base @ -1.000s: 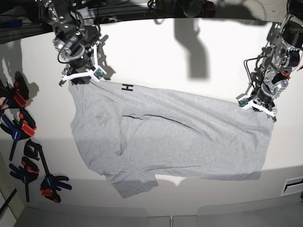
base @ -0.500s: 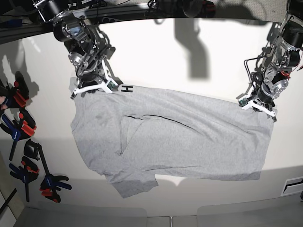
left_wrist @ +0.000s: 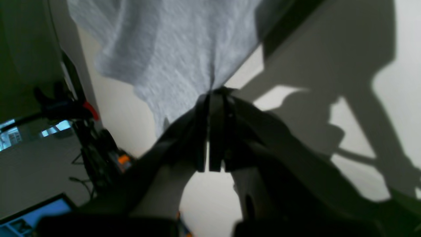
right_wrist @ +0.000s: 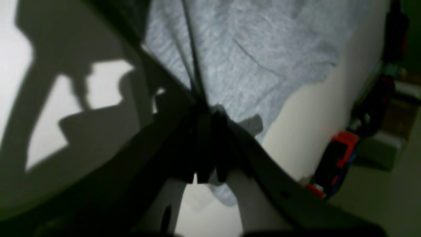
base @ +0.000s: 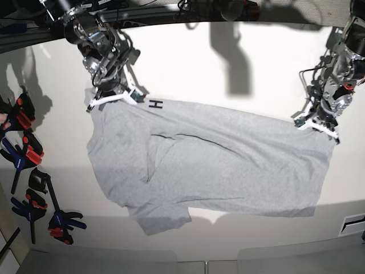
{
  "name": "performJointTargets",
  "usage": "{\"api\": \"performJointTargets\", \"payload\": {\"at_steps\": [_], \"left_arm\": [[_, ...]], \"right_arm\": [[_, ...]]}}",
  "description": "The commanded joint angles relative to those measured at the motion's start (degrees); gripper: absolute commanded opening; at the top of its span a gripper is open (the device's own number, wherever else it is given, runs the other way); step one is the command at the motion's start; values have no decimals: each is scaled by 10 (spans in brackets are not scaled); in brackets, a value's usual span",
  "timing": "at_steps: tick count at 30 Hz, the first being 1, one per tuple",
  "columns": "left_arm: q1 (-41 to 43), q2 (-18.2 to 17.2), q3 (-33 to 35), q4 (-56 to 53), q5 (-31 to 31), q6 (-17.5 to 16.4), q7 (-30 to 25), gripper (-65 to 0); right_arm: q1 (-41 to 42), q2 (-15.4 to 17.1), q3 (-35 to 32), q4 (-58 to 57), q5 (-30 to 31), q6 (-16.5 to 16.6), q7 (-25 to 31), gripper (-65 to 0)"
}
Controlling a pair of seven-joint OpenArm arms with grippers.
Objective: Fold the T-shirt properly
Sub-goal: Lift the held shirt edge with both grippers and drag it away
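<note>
Within the last second the right tool [base: 113,97] has slid in along the far edge and pinched shut on the T-shirt [base: 211,165], apparently near the collar, while the left tool [base: 317,124] stays clamped on its far corner, so the shirt, spread on the table [base: 188,63], looks ready to lift.

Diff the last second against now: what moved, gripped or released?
Right tool slid along the far edge of the T-shirt toward the black "H" and closed on the fabric. Left tool stayed clamped on its corner, which rose slightly. Shirt body shifted slightly.
</note>
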Motion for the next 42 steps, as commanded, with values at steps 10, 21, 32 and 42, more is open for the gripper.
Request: {"api": "performJointTargets", "payload": {"at_steps": [10, 21, 32, 42], "left_arm": [[100, -106, -3, 170, -65, 65, 78, -650], [88, -107, -3, 185, -42, 96, -9, -457], [83, -88, -3, 73, 95, 64, -116, -465], [81, -47, -3, -6, 111, 65, -201, -465]], "right_arm": [[-41, 76, 7, 81, -4, -7, -40, -650], [-42, 80, 7, 82, -4, -28, -40, -650], [-42, 80, 7, 82, -4, -31, -40, -650], [-42, 80, 7, 82, -4, -31, -40, -650]]}}
